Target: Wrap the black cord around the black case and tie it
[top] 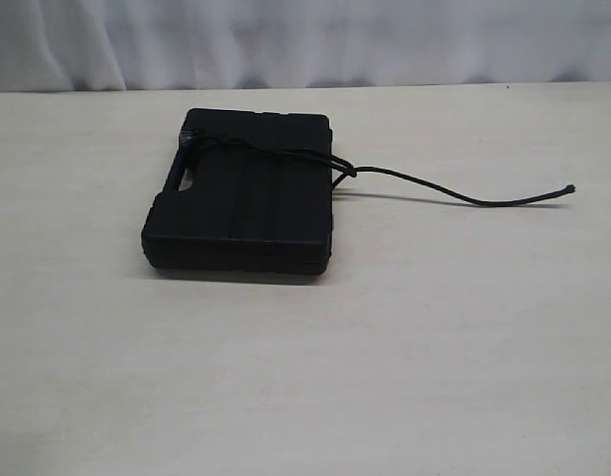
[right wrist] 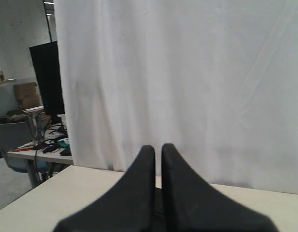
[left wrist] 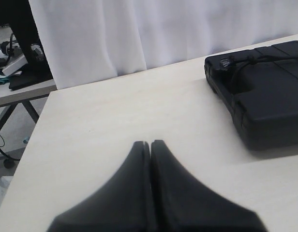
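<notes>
The black case lies flat on the pale table. The black cord runs across its far part and is bunched in a small knot at the case's right edge. Its free end trails to the right over the table. Neither gripper shows in the exterior view. In the left wrist view my left gripper is shut and empty above bare table, well apart from the case and the cord on it. My right gripper is shut with a thin slit, empty, facing the curtain; a dark bit of the case shows in the slit, the rest hidden behind the fingers.
A white curtain hangs behind the table's far edge. The table's corner and side edge show in the left wrist view, with a cluttered desk beyond. Another desk with a dark monitor stands off the table.
</notes>
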Controlling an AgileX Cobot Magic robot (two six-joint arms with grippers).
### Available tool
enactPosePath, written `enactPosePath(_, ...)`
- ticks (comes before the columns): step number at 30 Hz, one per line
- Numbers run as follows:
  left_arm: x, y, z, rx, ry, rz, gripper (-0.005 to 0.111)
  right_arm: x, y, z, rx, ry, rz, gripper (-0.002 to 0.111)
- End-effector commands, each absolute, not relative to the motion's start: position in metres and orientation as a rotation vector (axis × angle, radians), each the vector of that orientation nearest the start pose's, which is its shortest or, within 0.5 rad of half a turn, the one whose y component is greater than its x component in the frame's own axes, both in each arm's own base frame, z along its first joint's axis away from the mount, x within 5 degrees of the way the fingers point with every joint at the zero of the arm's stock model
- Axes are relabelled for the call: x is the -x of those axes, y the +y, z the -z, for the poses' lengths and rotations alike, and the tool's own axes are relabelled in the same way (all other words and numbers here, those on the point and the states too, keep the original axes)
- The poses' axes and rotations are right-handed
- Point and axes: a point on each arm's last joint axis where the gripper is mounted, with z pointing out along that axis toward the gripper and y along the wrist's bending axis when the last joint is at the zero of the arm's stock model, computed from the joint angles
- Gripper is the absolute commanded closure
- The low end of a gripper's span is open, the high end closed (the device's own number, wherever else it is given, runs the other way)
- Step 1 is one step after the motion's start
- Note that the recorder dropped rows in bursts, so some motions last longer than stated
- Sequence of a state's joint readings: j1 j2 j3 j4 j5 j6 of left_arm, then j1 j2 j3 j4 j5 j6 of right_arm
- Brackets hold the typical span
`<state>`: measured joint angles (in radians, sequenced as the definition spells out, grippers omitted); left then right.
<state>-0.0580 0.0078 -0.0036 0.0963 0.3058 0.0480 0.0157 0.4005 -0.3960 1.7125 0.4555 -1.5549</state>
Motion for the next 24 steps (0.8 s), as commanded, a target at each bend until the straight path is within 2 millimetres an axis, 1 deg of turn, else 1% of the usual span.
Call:
enactPosePath(1, -0.054, 0.000, -0.186, -0.154, 1.781, -0.088, 0.107, -0.081, 0.034, -0.324, 0.197, 1.424, -0.414, 0.104)
enactPosePath(5, -0.054, 0.000, -0.186, -0.154, 1.781, -0.088, 0.107, -0.082, 0.030, -0.323, 0.161, 1.432, -0.386, 0.104)
enactPosePath(10, -0.054, 0.000, -0.186, -0.153, 1.781, -0.087, 0.107, -0.080, 0.030, -0.321, 0.160, 1.431, -0.392, 0.104)
enactPosePath(14, -0.054, 0.000, -0.186, -0.152, 1.781, -0.085, 0.107, -0.067, 0.026, -0.309, 0.141, 1.400, -0.366, 0.104)
enactPosePath(19, -0.054, 0.000, -0.186, -0.152, 1.781, -0.085, 0.107, -0.046, 0.017, -0.291, 0.086, 1.316, -0.315, 0.104)
enactPosePath(22, -0.054, 0.000, -0.186, -0.152, 1.781, -0.085, 0.107, -0.036, 0.014, -0.286, 0.070, 1.264, -0.302, 0.104)
enactPosePath(24, -0.054, 0.000, -0.186, -0.152, 1.781, -0.085, 0.107, -0.035, 0.013, -0.285, 0.063, 1.260, -0.297, 0.104)
